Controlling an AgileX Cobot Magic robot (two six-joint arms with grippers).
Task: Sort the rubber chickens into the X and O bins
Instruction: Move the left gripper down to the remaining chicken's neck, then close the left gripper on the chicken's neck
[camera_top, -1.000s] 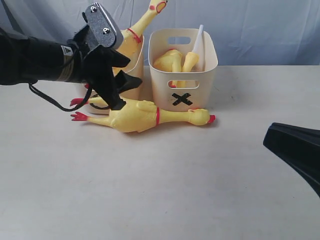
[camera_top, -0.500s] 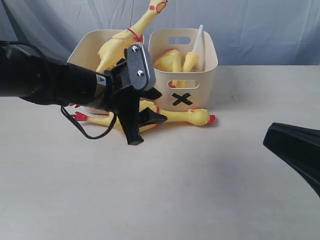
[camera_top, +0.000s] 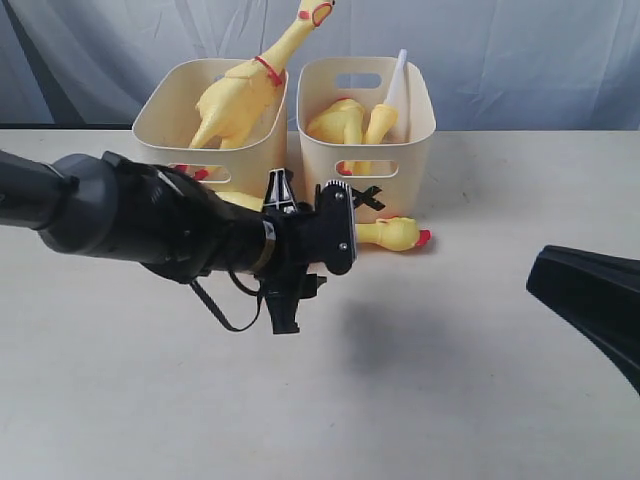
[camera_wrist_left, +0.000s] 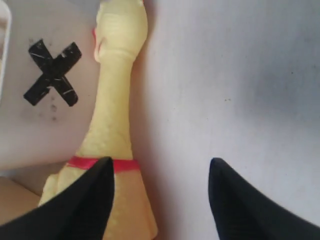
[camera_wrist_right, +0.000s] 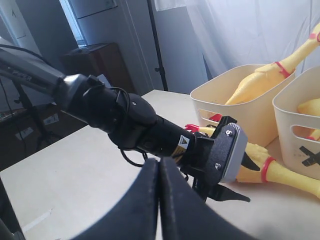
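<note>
- Our left black pincer (camera_wrist_left: 160, 169) stands released over the long yellow rubber chicken (camera_wrist_left: 116, 115) lying mid-frame before the tubs; contact we cannot tell.
- Its arm (camera_top: 150, 215) hides that chicken's body and part of the right cream plastic tub's (camera_top: 168, 112) mark.
- Our right pincer (camera_wrist_right: 159, 175), clenched empty, is cut off at the exterior view's lower right.

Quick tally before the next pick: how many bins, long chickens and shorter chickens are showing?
Cream bins: 2, the X bin and the left bin.
Long chickens: 2, the standing one in the left bin, the lying one before the X bin.
Shorter chickens: 2 showing in the X bin; more may be hidden.
Total: 6.
</note>
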